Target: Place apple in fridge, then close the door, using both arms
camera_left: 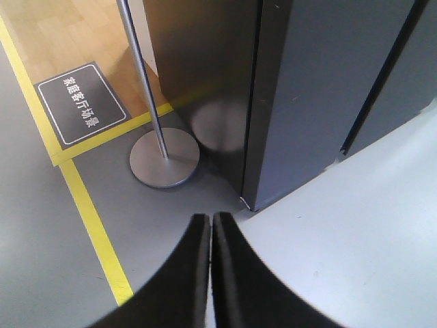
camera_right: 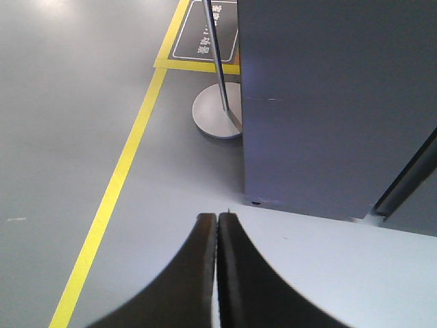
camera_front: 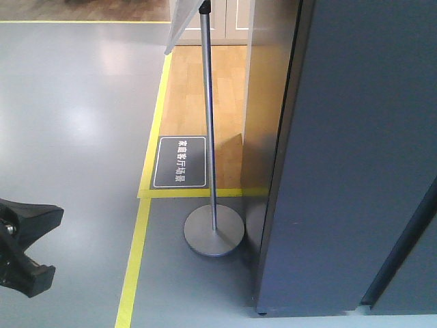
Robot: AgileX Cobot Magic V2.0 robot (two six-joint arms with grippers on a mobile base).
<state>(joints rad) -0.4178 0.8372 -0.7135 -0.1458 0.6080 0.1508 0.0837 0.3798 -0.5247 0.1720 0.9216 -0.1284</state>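
The fridge point(camera_front: 355, 157) is a tall dark grey body standing on the floor at the right, shut, with none of its white inside showing. It also shows in the left wrist view point(camera_left: 314, 89) and the right wrist view point(camera_right: 328, 102). A dark gap separates it from another dark grey panel point(camera_front: 416, 273) further right. The apple is out of view. My left gripper point(camera_left: 210, 217) is shut and empty above the grey floor near the fridge's bottom corner. My right gripper point(camera_right: 217, 217) is shut and empty in front of the fridge's base. A black part of the left arm point(camera_front: 24, 253) shows at the lower left.
A metal sign stand with a round base point(camera_front: 214, 231) and a thin pole point(camera_front: 208, 102) stands just left of the fridge. Yellow floor tape point(camera_front: 133, 273) borders a wood-floor area. A dark floor label point(camera_front: 179, 162) with white text lies there.
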